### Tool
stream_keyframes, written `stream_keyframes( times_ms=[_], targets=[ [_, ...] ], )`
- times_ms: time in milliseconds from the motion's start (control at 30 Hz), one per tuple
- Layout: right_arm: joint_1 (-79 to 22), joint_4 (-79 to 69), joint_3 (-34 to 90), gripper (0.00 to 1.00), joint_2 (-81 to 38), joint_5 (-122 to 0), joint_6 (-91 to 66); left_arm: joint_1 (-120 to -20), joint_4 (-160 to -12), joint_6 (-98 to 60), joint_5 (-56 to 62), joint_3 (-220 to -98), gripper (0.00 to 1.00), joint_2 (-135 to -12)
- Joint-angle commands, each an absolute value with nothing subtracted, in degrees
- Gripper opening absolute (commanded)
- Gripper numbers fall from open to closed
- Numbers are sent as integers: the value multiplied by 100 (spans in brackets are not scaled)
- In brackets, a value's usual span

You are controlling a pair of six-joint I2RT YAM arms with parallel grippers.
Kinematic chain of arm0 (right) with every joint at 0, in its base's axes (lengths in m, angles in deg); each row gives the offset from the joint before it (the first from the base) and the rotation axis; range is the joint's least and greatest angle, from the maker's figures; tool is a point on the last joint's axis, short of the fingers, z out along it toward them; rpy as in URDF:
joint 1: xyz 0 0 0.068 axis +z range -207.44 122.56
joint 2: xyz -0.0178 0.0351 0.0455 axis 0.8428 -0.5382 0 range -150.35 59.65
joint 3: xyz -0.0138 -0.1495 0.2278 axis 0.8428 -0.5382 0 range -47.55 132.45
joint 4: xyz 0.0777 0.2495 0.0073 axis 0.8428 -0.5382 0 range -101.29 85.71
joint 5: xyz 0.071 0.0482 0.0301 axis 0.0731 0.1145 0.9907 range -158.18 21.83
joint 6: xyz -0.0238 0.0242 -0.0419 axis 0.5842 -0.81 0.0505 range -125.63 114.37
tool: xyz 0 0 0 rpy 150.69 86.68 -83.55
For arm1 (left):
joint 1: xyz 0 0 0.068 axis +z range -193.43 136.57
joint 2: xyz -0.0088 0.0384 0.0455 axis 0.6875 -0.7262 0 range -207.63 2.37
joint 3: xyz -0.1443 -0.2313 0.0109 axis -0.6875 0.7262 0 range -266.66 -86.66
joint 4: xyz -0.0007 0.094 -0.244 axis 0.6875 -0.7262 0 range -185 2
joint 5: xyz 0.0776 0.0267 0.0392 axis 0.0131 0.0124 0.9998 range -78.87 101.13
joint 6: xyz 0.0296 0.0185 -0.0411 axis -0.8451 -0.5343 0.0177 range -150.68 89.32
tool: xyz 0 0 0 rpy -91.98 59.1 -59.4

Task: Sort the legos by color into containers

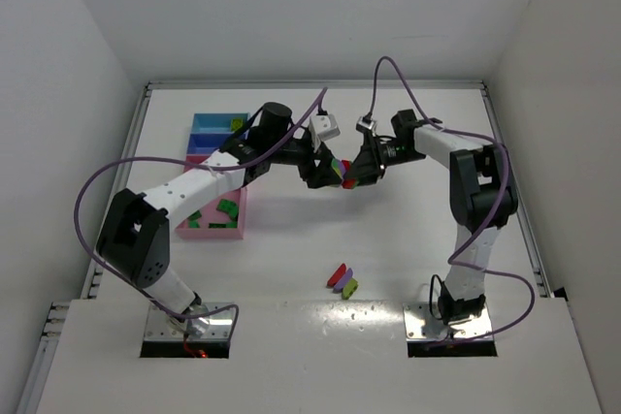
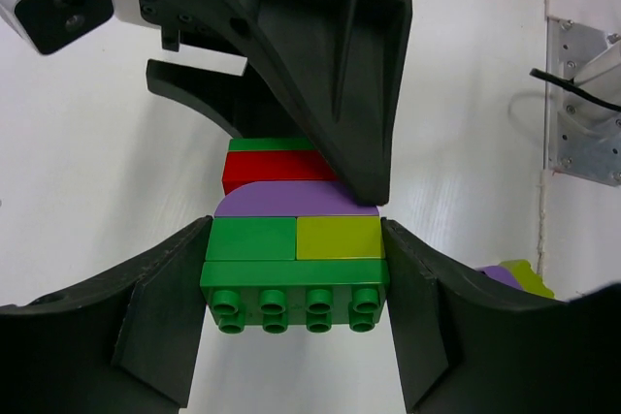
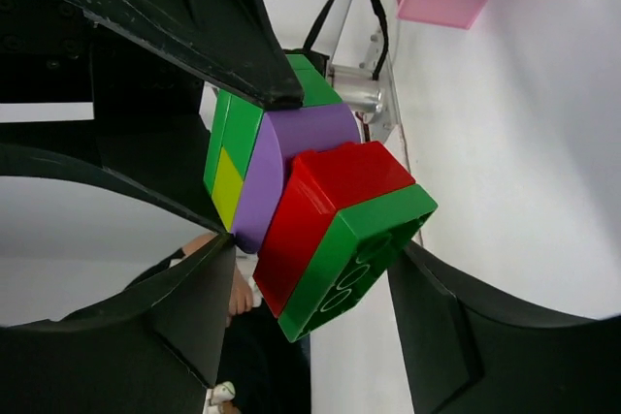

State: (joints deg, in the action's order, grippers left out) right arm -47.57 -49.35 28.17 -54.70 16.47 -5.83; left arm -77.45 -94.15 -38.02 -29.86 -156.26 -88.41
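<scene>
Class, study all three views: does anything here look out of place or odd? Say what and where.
Three loose bricks, red, purple and yellow-green, lie on the near side of the table, outside the trays. Also unusual: left gripper and right gripper both clamp one stacked block in mid-air.

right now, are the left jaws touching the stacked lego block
Touching. The left wrist view shows both left jaws pressed flush against the sides of the lego block, with no gap on either side.
</scene>
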Motion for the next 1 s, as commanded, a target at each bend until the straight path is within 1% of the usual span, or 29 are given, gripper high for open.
stream_keyframes(
  times_ms=[0,67,133,167,200,233,500,600,667,800,900,967],
  targets=[
    [-4698,-4480,2786,62,-5162,2341,-905,-7744,-8958,-3763,-3211,-15890,17,-8815],
    [-4646,-4480,2786,48,-5162,2341,-905,-7744,-8958,-3763,-3211,-15890,17,-8815],
    [-4646,-4480,2786,32,-5110,2341,-905,-7744,-8958,-3763,-3159,-15890,17,-8815],
    [-4646,-4480,2786,13,-5110,2341,-905,-7744,-8958,-3763,-3159,-15890,17,-8815],
    [-4646,-4480,2786,5,-5110,2341,-905,-7744,-8958,-3815,-3159,-15890,17,-8815],
    [-4646,-4480,2786,0,-5110,2341,-827,-7744,-8958,-3815,-3106,-15821,17,-8815],
    [-5050,-4551,2619,0,-4750,2341,-765,-7692,-9134,-4308,-2702,-15372,16,-8622],
    [-5322,-4498,2558,0,-4697,2341,-572,-7692,-9247,-4527,-2554,-15153,16,-8561],
    [-5427,-4856,2557,0,-4697,2341,-92,-7692,-9344,-4658,-2377,-15030,16,-8560],
    [-5551,-5455,2741,0,-4697,1693,649,-7744,-9546,-4913,-2060,-14819,16,-8683],
    [-5551,-5535,2742,0,-4582,1480,825,-7797,-9748,-4914,-1937,-14818,16,-8910],
    [-5551,-5587,2742,0,-4513,1244,939,-7797,-9898,-4976,-1832,-14818,19,-9042]
  ],
)
